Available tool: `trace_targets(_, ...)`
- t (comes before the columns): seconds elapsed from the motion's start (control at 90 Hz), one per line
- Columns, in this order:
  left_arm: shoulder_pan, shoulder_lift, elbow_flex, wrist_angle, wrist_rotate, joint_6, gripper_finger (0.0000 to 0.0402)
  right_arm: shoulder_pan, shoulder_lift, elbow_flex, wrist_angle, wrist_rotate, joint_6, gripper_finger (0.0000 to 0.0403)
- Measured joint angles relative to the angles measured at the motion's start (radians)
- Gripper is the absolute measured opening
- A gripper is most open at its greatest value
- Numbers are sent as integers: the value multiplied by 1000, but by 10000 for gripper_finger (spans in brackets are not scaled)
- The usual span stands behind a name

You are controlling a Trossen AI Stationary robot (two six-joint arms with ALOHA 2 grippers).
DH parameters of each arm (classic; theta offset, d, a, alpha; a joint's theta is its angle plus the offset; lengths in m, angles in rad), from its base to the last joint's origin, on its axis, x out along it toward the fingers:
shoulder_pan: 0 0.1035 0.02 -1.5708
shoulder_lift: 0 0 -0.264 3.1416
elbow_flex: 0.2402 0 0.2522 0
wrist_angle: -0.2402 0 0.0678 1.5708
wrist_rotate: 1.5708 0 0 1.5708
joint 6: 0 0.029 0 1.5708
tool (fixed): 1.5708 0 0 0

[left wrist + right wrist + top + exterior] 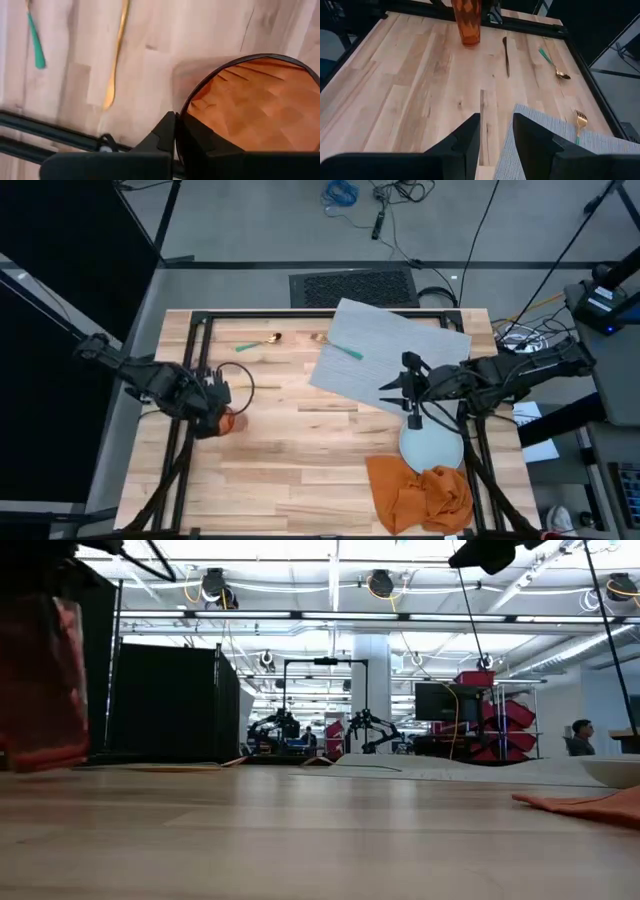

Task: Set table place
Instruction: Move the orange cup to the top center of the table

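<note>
My left gripper point(218, 408) is at the table's left side, shut on a translucent orange cup point(231, 421), which stands upright in the low view as the cup point(40, 680). My right gripper point(397, 386) hangs open in the air over the near left edge of the grey placemat point(395, 355), touching nothing; its own view shows that gripper point(496, 135) above the mat's edge point(520, 145). The mat lies askew at the table's far right. A green-handled gold fork point(580, 121) lies on it. The pale plate point(432, 446) rests on the table near the mat's near edge. My left gripper has the cup by its rim point(181, 111), one finger point(162, 135) outside the wall and the other inside the cup. The cup stays upright. Whether its base touches the table I cannot tell.
A green-handled gold spoon point(258, 343) lies near the far edge, and a slim gold knife point(506, 55) lies between it and the cup. A crumpled orange napkin point(420, 495) sits at the near right, touching the plate. Bare wood point(300, 450) spans the middle.
</note>
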Motion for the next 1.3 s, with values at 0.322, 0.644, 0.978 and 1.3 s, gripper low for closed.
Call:
trace_targets(0.322,202,4,32,142,-9,259,0,0,1,-137,118,3,4,102)
trace_targets(0.644,509,15,47,393,-30,578,0,0,1,-189,175,2,28,102)
trace_targets(0.978,780,227,199,475,128,780,0,0,1,-189,178,0,29,102)
trace_targets(1.3,904,528,576,362,222,875,0,0,1,-189,180,0,50,102)
